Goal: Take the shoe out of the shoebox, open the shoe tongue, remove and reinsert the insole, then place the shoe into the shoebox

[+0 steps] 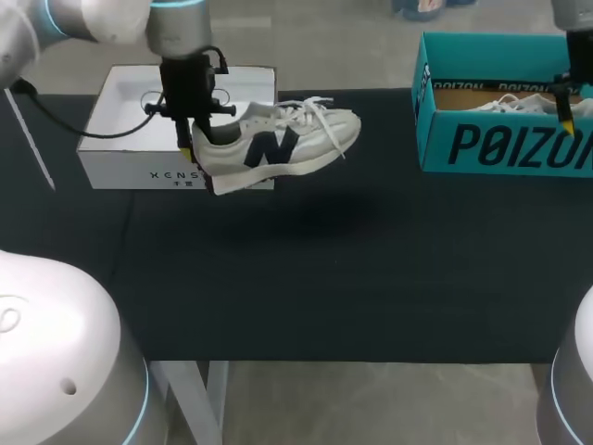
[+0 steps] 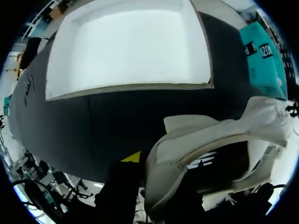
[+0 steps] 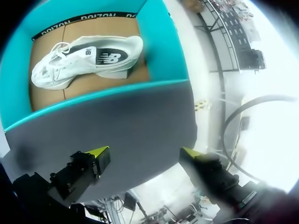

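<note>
Gripping the shoe [image 1: 278, 146] by its heel in the left gripper [image 1: 187, 141], aloft over the bench [image 1: 324, 278], long axis 9-to-3 o'clock, toe toward the open, empty right gripper [image 3: 145, 151] by the teal box [image 1: 500, 148].

Head camera: fixed above and behind the robot, facing down on the whole black table [image 1: 371, 278] from a distance.

Left wrist camera: faces down, close over the white sneaker [image 2: 201, 135], with the white box [image 2: 126, 46] beyond. Both also appear in the head view.

Right wrist camera: faces down into the teal shoebox [image 3: 163, 42] from near. This box appears in all three views.
</note>
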Motion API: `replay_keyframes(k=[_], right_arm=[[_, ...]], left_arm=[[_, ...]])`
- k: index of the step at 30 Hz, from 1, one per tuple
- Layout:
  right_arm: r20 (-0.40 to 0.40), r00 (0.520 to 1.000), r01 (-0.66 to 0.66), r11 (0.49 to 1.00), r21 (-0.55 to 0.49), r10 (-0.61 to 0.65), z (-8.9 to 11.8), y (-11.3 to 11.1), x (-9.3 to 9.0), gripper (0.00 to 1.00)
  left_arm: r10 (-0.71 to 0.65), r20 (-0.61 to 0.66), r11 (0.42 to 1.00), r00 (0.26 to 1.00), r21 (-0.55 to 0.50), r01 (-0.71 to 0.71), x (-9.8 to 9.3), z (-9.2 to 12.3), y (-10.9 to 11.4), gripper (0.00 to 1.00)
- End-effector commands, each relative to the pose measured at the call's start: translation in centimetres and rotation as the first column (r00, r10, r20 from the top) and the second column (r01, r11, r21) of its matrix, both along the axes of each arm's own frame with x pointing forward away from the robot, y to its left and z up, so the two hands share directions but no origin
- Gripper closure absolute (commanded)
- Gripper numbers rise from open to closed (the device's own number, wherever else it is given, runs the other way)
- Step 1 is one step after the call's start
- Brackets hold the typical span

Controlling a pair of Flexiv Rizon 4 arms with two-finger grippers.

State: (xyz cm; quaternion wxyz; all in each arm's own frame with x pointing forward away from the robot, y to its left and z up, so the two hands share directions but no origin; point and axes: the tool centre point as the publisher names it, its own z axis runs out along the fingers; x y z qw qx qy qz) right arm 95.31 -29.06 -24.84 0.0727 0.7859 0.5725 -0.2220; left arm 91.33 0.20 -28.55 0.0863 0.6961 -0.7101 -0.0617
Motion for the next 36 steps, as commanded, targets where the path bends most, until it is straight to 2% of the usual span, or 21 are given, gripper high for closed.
replay_keyframes(k=[1,10,17,21,27,36], right_arm=[[0.002,1.000,-0.022,1.000,-0.007,0.022,0.1,0.2,-0.5,0.00],[0.007,0.995,-0.102,0.995,-0.024,0.102,0.5,1.4,-0.7,0.00],[0.019,0.993,-0.119,0.993,-0.015,0.119,0.8,1.7,-2.0,0.00],[0.014,0.993,-0.117,0.993,-0.014,0.117,0.6,1.2,-2.7,0.00],[0.008,0.994,-0.110,0.994,-0.015,0.110,0.7,0.5,-3.2,0.00],[0.009,0.995,-0.102,0.995,-0.019,0.102,0.8,-0.2,-3.2,0.00]], left_arm=[[0.074,0.359,0.997,0.930,-0.046,-0.062,-2.8,-1.1,-0.7,1.00],[-0.009,0.271,1.000,0.963,-0.001,0.009,-5.4,-4.6,-5.1,1.00],[-0.075,0.257,0.996,0.963,0.058,0.063,-6.5,-6.1,-8.4,1.00],[-0.074,0.270,0.995,0.960,0.085,0.053,-7.1,-6.7,-9.6,1.00],[-0.102,0.233,0.990,0.967,0.123,0.075,-7.6,-8.8,-11.0,1.00],[-0.120,0.202,0.984,0.972,0.152,0.090,-7.0,-10.3,-11.8,1.00]])
